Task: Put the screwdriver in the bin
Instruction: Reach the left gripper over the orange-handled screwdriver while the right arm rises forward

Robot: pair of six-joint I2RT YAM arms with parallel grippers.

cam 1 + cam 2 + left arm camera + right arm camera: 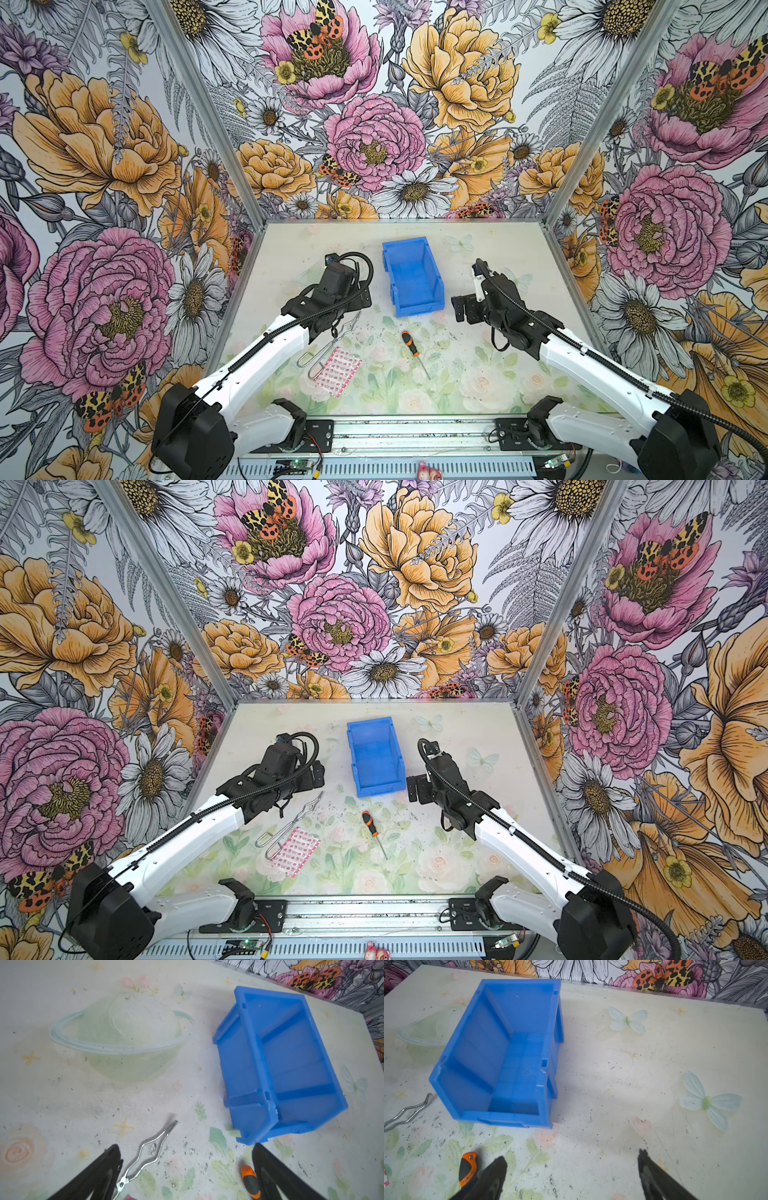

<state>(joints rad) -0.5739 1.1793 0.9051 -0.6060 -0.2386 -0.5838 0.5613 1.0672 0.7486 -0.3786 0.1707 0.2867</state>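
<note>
Left hand (185, 1147) and right hand (572, 1155) both spread wide while the screwdriver (411, 343) lies on the bench (478, 374) below the bin (413, 278), mid-frame.

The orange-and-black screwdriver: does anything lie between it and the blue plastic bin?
Nothing visible does: only bare table separates the orange-and-black screwdriver from the blue rectangular plastic bin; the silver wire tongs lie well aside.

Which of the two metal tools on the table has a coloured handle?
The screwdriver: its handle is orange and black. The tongs are bare silver wire throughout.
</note>
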